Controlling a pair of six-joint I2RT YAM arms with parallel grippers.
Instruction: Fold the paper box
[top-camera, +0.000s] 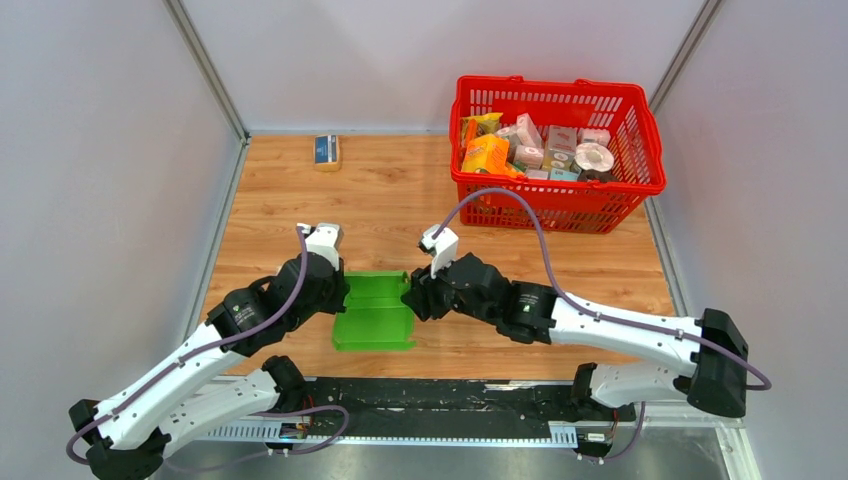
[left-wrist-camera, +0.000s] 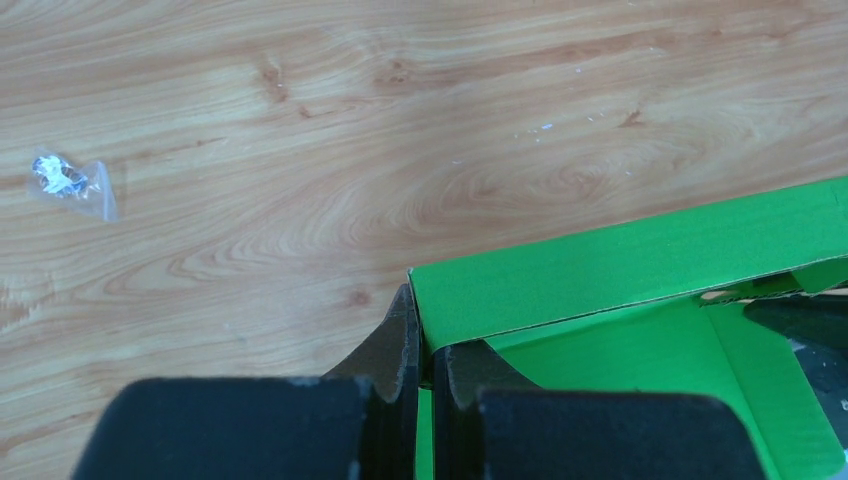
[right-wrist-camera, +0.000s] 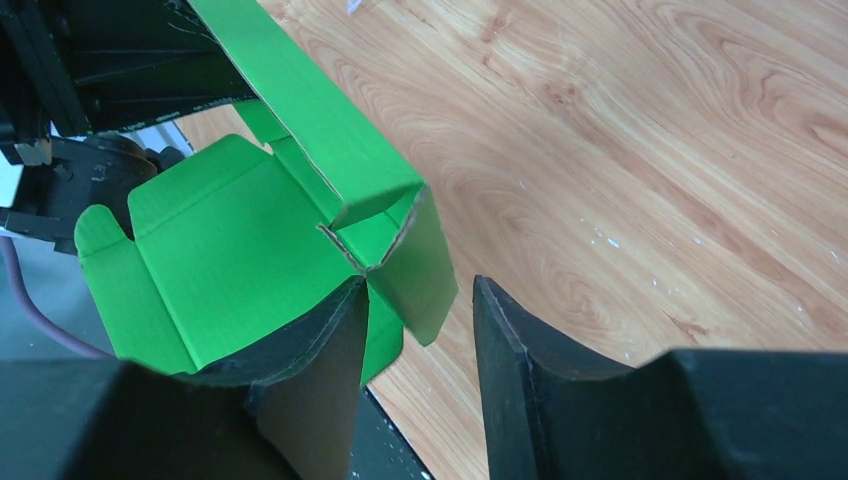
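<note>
left wrist view: the left gripper has its jaws almost together, pinching the upright side wall of the paper box right at its corner. the thin green card rises out from between them, and the floor of the box lies to one side of the jaws.

right wrist view: the right gripper has its jaws wide and grips nothing. a loose end flap hangs in the gap between them, closer to one jaw. whether it touches that jaw i cannot tell.

top external view: the box is held up above the wooden table by the left gripper, directly between the two pairs of jaws.

the card looks light, thin and springy. it will likely bend only along its creases and flick back if let go. a hard squeeze would dent it. the best hold is probably flat on a panel close to a crease, not on a free edge.
</note>
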